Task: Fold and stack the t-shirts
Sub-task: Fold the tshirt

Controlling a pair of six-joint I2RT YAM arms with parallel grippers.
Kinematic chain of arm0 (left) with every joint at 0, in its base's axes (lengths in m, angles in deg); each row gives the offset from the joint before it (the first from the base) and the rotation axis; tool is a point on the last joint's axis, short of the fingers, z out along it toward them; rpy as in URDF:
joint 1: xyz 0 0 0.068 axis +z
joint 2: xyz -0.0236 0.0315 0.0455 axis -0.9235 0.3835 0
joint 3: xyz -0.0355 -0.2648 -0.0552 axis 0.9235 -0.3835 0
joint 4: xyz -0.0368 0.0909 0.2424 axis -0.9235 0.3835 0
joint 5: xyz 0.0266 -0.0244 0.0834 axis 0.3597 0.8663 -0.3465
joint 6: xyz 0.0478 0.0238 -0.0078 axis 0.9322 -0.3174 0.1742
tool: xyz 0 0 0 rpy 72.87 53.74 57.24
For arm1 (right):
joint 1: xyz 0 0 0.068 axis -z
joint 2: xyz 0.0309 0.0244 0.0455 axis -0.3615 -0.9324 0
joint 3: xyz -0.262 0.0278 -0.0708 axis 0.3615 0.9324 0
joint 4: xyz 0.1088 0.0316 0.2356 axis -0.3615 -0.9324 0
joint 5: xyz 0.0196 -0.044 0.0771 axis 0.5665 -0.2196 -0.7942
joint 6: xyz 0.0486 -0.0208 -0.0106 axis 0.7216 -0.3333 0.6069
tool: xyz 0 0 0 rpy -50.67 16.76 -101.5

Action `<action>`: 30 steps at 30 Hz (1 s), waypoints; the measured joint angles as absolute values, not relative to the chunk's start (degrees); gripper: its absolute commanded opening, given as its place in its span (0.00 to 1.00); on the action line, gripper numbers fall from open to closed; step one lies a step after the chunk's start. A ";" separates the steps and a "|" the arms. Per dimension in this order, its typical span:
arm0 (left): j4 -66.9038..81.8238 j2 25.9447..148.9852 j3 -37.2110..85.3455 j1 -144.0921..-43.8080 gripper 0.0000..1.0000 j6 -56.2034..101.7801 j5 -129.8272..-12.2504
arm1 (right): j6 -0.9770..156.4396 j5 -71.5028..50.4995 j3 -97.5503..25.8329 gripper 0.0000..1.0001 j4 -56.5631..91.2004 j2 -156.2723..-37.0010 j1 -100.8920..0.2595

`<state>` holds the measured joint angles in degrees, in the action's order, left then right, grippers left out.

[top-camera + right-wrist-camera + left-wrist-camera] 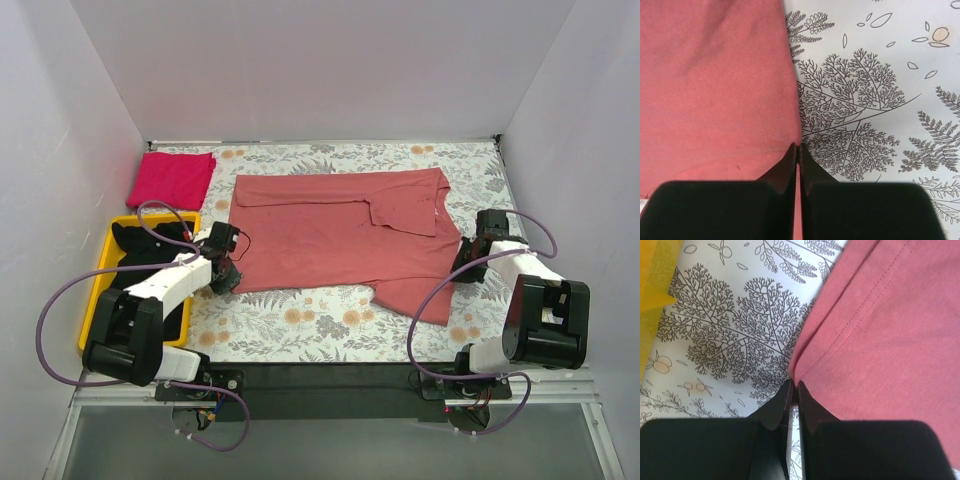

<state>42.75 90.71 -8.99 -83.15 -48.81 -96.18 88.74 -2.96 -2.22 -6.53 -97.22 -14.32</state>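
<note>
Left claw (793, 386) and right claw (799, 146) are each clenched on the salmon t-shirt (330, 235) edge right at their tips (thin pinches, looks like). I'd lift both evenly, keeping it taut.

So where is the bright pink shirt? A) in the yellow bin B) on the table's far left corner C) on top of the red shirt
B: the folded magenta-pink t-shirt lies on the flowery table in its far left corner, beyond the yellow bin, apart from the salmon-red t-shirt.
</note>
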 measured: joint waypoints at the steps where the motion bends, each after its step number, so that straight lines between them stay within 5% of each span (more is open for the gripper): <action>1: 43.54 90.62 -8.68 -83.02 0.00 -48.94 -95.68 | 88.74 -2.92 -2.55 0.01 -7.52 -97.12 -14.27; 30: 45.88 108.74 17.79 -74.22 0.00 -43.67 -89.34 | 87.15 -9.52 -30.33 0.01 -16.48 -112.46 -14.01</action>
<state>45.88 108.74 17.79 -74.22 -43.67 -89.34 87.15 -9.52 -30.33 -16.48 -112.46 -14.01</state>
